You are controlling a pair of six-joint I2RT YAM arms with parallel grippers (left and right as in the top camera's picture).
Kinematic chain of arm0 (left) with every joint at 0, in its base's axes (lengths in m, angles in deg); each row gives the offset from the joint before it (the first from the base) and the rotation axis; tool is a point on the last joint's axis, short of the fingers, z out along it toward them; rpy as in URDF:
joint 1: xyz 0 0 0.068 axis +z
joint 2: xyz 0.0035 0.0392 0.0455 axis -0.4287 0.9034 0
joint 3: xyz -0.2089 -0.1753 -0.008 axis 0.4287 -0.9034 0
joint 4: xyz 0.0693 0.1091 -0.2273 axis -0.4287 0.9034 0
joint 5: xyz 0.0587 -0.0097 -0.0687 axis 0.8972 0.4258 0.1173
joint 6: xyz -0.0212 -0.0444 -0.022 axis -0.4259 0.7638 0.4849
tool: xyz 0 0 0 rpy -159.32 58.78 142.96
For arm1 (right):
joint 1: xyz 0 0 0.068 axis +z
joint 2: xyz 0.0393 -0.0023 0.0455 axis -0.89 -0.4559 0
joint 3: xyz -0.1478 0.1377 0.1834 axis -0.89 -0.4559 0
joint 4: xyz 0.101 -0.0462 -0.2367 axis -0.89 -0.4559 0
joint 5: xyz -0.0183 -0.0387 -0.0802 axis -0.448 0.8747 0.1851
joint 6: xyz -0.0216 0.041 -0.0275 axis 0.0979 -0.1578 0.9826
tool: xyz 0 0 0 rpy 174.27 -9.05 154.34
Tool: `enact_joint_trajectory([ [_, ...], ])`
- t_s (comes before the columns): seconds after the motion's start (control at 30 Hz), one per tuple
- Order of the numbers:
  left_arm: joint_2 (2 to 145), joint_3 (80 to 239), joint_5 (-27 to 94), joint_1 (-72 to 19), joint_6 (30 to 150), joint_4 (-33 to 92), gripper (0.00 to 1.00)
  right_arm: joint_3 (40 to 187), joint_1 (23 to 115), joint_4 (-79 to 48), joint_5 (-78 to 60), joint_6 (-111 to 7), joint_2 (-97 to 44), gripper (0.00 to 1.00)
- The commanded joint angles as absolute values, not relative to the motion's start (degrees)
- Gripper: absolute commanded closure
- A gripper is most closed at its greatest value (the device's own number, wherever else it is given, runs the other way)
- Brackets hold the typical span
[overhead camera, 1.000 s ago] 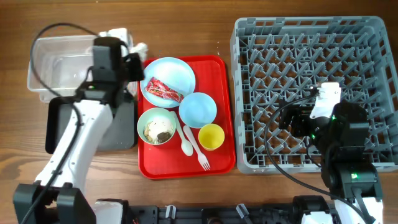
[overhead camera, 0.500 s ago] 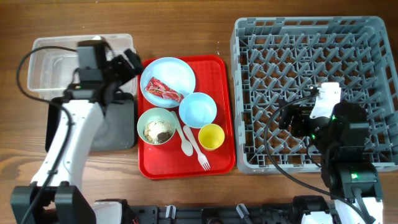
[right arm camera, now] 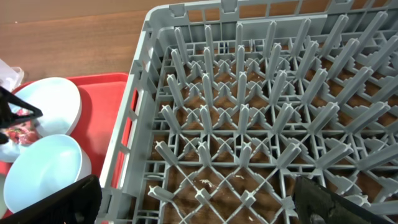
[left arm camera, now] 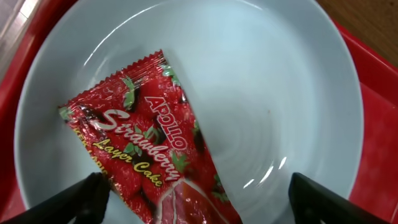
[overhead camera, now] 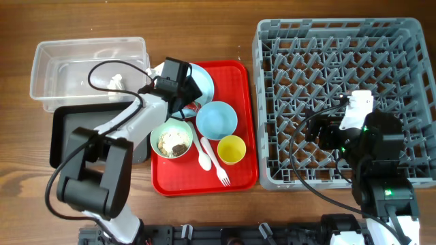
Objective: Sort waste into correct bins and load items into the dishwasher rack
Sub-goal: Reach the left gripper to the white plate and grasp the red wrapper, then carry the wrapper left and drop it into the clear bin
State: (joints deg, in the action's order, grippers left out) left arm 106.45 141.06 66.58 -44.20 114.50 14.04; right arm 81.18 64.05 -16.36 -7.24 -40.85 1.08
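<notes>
The red wrapper (left arm camera: 149, 155) lies flat on the pale blue plate (left arm camera: 280, 93). My left gripper (left arm camera: 199, 205) hangs open just over it, one black finger (left arm camera: 74, 202) on each side of the wrapper's near end, not touching. From overhead the left gripper (overhead camera: 185, 92) covers most of the plate (overhead camera: 204, 80). A white tissue (overhead camera: 114, 82) lies in the clear tub (overhead camera: 54, 61). The green bowl (overhead camera: 172, 139) holds rice scraps. My right gripper (right arm camera: 196, 202) stands open and empty above the grey rack (right arm camera: 261, 124).
The black tray (overhead camera: 68, 129) sits below the clear tub. On the red tray (overhead camera: 242, 82) are a blue bowl (overhead camera: 216, 119), yellow cup (overhead camera: 231, 150), white spoon (overhead camera: 204, 160) and fork (overhead camera: 219, 170). The rack (overhead camera: 340, 61) fills the right side.
My left gripper opened over the clear tub, where the tissue now lies, then swung right and down onto the plate with the wrapper. The right arm has not moved.
</notes>
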Motion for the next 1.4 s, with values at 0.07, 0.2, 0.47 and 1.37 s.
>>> enact_joint_trajectory([
  [0.07,109.9,141.4,67.7,-44.5,115.0,13.0,0.2,82.6,63.8,-16.2,-6.7,-39.8,1.1,0.0],
  [0.2,110.6,141.4,67.8,-44.8,115.0,12.7,0.5,82.6,63.8,-16.2,-6.7,-39.8,1.1,0.0],
  [0.47,110.6,141.5,67.8,-44.8,115.0,12.1,0.96,82.6,63.8,-16.2,-6.7,-39.8,1.1,0.0],
  [1.37,83.9,143.1,70.3,-22.4,106.4,23.6,0.54,82.6,63.8,-16.5,-6.7,-39.8,1.1,0.0],
])
